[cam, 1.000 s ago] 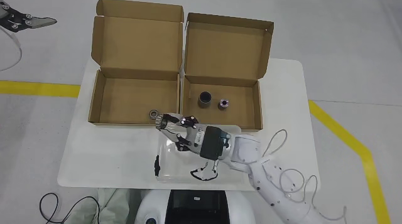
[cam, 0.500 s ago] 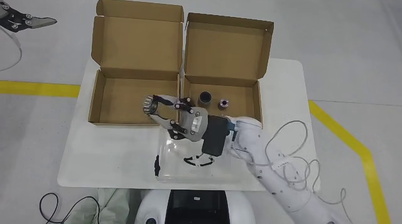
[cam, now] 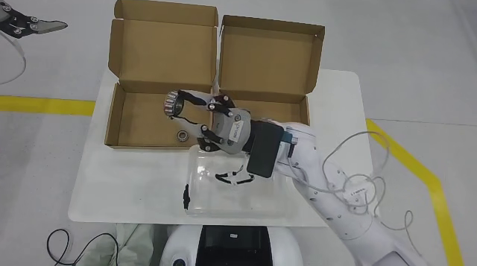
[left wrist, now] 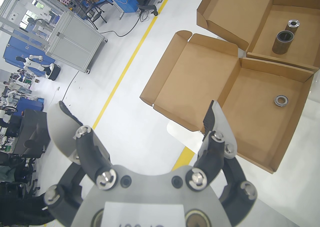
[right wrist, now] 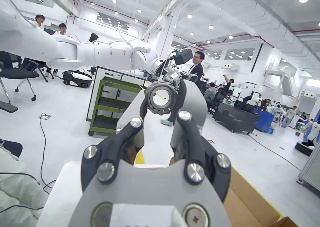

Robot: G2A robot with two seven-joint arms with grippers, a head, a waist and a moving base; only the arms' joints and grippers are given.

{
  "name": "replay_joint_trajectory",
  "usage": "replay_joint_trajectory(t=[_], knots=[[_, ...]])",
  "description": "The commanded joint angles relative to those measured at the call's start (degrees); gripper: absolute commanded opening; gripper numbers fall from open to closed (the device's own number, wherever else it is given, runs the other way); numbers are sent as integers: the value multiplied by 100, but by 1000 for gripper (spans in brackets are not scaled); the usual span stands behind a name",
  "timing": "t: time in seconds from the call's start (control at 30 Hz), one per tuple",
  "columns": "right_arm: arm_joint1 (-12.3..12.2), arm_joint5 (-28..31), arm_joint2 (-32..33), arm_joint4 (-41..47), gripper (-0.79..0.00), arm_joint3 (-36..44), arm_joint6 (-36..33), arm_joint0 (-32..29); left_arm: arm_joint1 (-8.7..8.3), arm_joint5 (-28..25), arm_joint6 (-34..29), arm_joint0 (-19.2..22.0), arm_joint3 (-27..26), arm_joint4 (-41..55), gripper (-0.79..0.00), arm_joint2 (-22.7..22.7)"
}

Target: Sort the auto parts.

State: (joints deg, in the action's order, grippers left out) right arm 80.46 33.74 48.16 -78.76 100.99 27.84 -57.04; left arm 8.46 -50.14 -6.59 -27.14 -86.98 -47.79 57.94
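Note:
My right gripper (cam: 175,106) is shut on a toothed metal bearing ring (right wrist: 161,99) and holds it in the air above the left cardboard box (cam: 141,124). A second bearing ring (cam: 179,135) lies on that box's floor. In the left wrist view the right cardboard box (left wrist: 265,35) holds a dark cylinder sleeve (left wrist: 282,42) and a small silver bushing (left wrist: 293,23). My left gripper (left wrist: 136,113) hangs open with nothing in it, out over the floor beyond the table's left side (cam: 45,24).
A clear plastic tray (cam: 195,206) sits at the white table's (cam: 335,117) near edge with a black clip-like part at its left edge. Both box lids stand open at the far side. The right arm crosses over the tray and the right box's front.
My right gripper has risen from the tray's far edge and swung left and away, carrying the bearing ring over the left box. The left arm has not moved.

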Motion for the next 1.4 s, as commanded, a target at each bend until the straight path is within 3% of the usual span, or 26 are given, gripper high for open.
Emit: replay_joint_trajectory(t=[0.0, 0.43, 0.93, 1.37], knots=[[2, -12, 15, -6, -785, 16, -1, 1, 0, 0, 0, 0, 0, 0, 0, 0], [4, -118, 87, -176, -785, 64, 10, -96, 0, 0, 0, 0, 0, 0, 0, 0], [73, -456, -219, -137, -785, -430, -1354, -225, 0, 0, 0, 0, 0, 0, 0, 0], [315, -1029, -676, 70, -785, -1538, -2962, 219, 0, 0, 0, 0, 0, 0, 0, 0]])
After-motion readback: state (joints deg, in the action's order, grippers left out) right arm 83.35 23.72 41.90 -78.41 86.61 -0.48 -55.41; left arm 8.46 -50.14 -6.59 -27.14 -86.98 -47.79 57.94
